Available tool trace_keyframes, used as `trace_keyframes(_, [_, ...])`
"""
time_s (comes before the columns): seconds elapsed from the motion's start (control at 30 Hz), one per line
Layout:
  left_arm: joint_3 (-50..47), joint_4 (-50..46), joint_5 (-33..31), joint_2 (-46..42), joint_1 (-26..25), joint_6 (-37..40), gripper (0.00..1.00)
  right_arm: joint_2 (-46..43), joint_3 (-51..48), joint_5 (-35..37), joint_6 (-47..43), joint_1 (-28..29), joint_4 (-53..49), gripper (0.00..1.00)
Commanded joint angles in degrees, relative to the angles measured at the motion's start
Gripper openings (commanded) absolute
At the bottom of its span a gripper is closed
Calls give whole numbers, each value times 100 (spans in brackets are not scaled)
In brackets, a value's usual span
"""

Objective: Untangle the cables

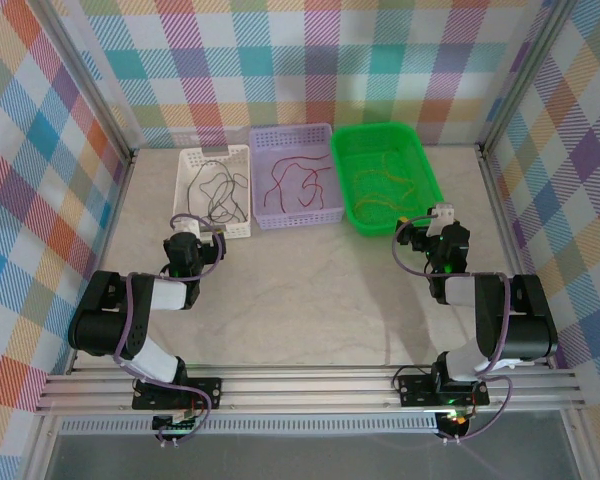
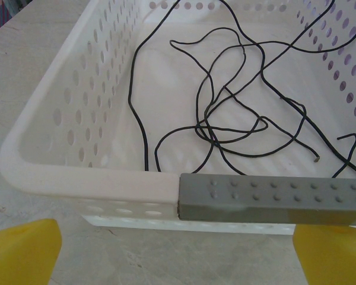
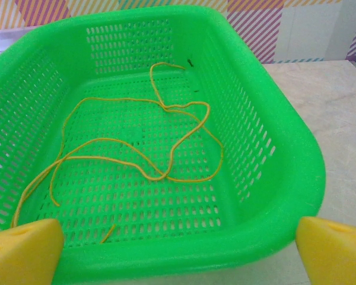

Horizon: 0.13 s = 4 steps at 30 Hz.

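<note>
- My left claw (image 2: 177, 252) stands fully open and holds nothing. Its yellow fingers (image 2: 22, 249) sit at the lower corners of the left wrist view, over the table (image 1: 310, 290), just short of the white basket (image 2: 77, 178).
- The black cables (image 2: 213, 133) lie in a loose tangle on the floor of the white basket, crossing one another at several points.
- A grey dotted strip (image 2: 273, 199) runs along the right part of that basket's near rim.
- My right claw (image 3: 178, 255) is likewise spread wide and empty, facing the near rim of the green basket (image 3: 285, 148).
- The orange-yellow cable (image 3: 166, 107) lies inside the green basket, looped and crossing itself.
- The red cables (image 1: 295, 185) lie in the purple basket (image 1: 325, 135), which stands between the other two at the far side of the table.
- Both claws are apart from the cables.
</note>
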Motion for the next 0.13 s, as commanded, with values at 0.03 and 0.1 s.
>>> trace_keyframes(0.03, [-52,225,99,5,77,-37,100,137,7,-221,-64,-14,-387,100])
trace_keyframes(0.1, [-52,223,92,5,81,-37,100,123,-6,-220,-66,-15,-373,100])
